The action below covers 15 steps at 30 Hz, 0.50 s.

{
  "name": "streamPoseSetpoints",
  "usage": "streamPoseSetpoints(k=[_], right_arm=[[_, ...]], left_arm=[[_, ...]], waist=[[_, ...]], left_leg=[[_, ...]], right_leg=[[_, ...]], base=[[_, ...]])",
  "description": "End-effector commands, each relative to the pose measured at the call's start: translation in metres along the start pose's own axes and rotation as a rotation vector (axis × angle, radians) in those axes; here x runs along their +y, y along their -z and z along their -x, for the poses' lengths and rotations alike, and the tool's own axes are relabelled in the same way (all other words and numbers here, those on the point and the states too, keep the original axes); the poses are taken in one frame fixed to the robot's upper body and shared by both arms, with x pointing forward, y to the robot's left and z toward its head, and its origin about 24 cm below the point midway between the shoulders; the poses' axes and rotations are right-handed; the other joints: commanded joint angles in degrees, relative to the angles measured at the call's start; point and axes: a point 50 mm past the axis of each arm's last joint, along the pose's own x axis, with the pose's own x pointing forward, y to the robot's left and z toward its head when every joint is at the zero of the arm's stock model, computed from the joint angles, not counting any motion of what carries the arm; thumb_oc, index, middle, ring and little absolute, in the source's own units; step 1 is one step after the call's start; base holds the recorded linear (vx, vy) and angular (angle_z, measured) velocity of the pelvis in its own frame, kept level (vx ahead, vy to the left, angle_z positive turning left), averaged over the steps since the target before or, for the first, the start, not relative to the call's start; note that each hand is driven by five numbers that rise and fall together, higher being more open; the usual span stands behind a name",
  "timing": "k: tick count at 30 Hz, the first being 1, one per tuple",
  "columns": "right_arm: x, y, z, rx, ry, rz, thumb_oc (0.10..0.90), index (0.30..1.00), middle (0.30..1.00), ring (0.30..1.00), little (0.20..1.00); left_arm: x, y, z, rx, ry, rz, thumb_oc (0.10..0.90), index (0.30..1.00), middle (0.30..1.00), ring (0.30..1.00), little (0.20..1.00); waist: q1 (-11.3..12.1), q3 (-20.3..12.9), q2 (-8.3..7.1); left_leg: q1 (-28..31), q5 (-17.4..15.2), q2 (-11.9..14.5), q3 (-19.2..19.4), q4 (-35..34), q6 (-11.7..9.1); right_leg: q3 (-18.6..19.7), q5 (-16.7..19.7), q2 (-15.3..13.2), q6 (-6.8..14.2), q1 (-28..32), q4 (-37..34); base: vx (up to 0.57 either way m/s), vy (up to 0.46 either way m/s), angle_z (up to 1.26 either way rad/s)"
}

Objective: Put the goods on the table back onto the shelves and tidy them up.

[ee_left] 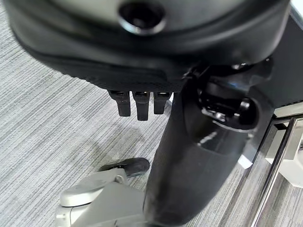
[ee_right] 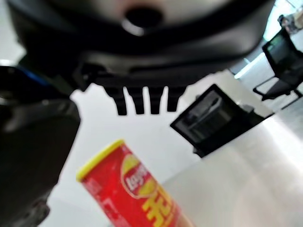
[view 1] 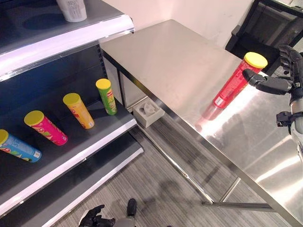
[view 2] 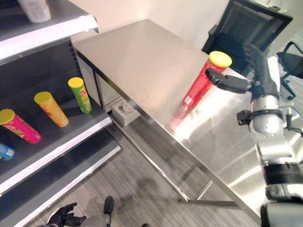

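Note:
A red tube can with a yellow lid point(view 1: 234, 85) stands upright on the steel table point(view 1: 180, 66), near its right side. My right hand point(view 1: 289, 66) hovers beside the can's top, open, with its thumb point(view 2: 228, 82) stretched toward the can just under the lid; I cannot tell if it touches. In the right wrist view the can point(ee_right: 137, 189) sits between the thumb and the fingers point(ee_right: 142, 101). Green point(view 1: 106, 96), orange point(view 1: 79, 110), pink point(view 1: 46, 127) and blue point(view 1: 19, 147) cans stand on the middle shelf point(view 1: 94, 142). My left hand point(view 1: 94, 218) hangs low by the floor, relaxed.
A white container point(view 1: 72, 9) stands on the top shelf. A grey box point(view 1: 148, 111) sits on the floor under the table. A black office chair point(view 1: 270, 23) stands behind the table. The shelf has hardly any room to the right of the green can.

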Motion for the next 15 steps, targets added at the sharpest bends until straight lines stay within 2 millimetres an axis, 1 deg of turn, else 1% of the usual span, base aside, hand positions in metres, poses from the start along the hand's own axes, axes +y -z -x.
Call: streamPoseSetpoints(k=[1,7,11,15], right_arm=[[-0.047,-0.060,-0.022,-0.205,0.133,0.039,0.800,0.900,0.900,0.900,0.900],[-0.045,-0.069,-0.031,-0.210,0.118,0.061,0.800,0.900,0.900,0.900,0.900],[-0.043,-0.068,-0.033,-0.198,0.113,0.076,0.800,0.900,0.900,0.900,0.900],[-0.048,-0.067,-0.035,-0.179,0.125,0.116,0.800,0.900,0.900,0.900,0.900]], left_arm=[[0.002,-0.007,-0.001,-0.037,0.018,-0.078,0.800,0.900,0.900,0.900,0.900],[0.003,-0.010,-0.002,-0.045,0.018,-0.083,0.800,0.900,0.900,0.900,0.900],[0.003,-0.011,-0.002,-0.045,0.014,-0.084,0.800,0.900,0.900,0.900,0.900],[0.004,-0.010,-0.002,-0.043,0.010,-0.085,0.800,0.900,0.900,0.900,0.900]], waist=[[2.0,-3.1,0.10],[2.2,-2.8,-0.34],[2.3,-2.6,-0.51],[2.3,-2.4,-0.72]], left_leg=[[4.6,-7.0,4.1,0.9,0.3,-3.8],[4.4,-6.9,4.2,0.7,0.3,-3.8],[4.3,-6.9,4.1,0.5,0.3,-3.8],[4.1,-6.9,4.1,0.4,0.3,-3.9]], right_leg=[[0.2,0.7,1.4,1.7,-2.9,0.3],[0.2,0.8,1.5,1.7,-3.1,0.3],[0.1,0.8,1.5,1.7,-3.3,0.3],[0.0,0.9,1.5,1.7,-3.4,0.3]], base=[[0.00,0.000,0.00],[0.00,0.000,0.00],[0.00,0.000,0.00],[0.00,0.000,0.00]])
